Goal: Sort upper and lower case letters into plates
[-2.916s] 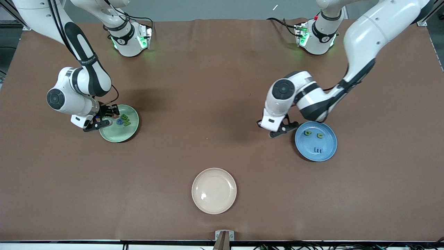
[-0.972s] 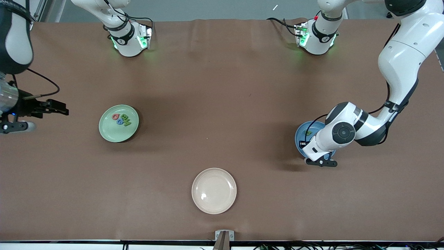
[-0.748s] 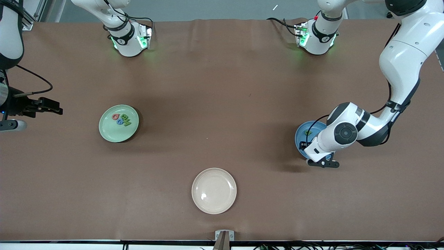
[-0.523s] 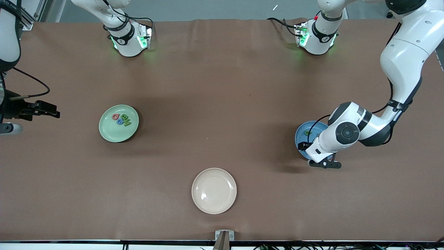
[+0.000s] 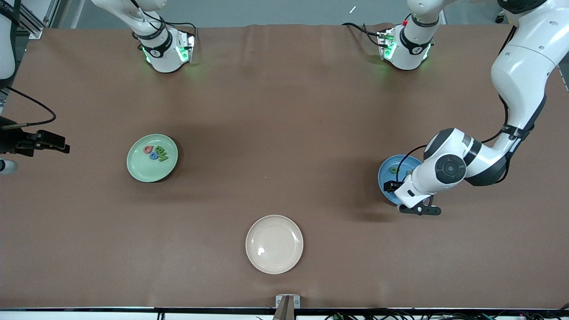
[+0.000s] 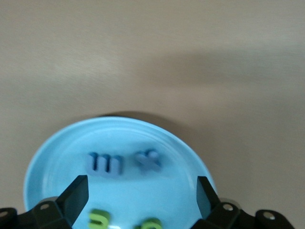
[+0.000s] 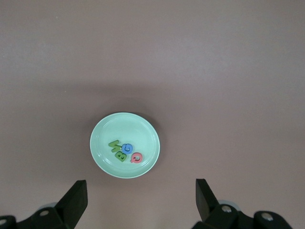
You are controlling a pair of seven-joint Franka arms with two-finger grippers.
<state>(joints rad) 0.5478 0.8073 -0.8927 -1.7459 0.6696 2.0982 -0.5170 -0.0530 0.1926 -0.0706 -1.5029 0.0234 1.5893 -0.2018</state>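
Note:
The mint green plate (image 5: 152,158) holds several letters (image 5: 155,153): green, blue and red ones (image 7: 125,151). My right gripper (image 5: 26,153) hangs open and empty over the bare table at the right arm's end, apart from that plate (image 7: 102,157); in its wrist view the gripper (image 7: 140,198) has nothing between its fingers. The blue plate (image 5: 386,175) is partly hidden by the left wrist. My left gripper (image 5: 405,198) stands open just above it. In the left wrist view the blue plate (image 6: 52,157) carries a blue "m" (image 6: 104,163), a second blue letter (image 6: 147,161) and two green letters (image 6: 99,218), with the gripper (image 6: 140,195) holding nothing.
An empty cream-white plate (image 5: 274,244) lies near the table's front edge, midway between the arms. The two arm bases (image 5: 164,49) (image 5: 404,46) stand along the edge farthest from the front camera. Brown tabletop stretches between the plates.
The right arm has drawn away from the green plate toward its end of the table. The left gripper came over the blue plate, which now holds one more blue letter, and drifts slightly.

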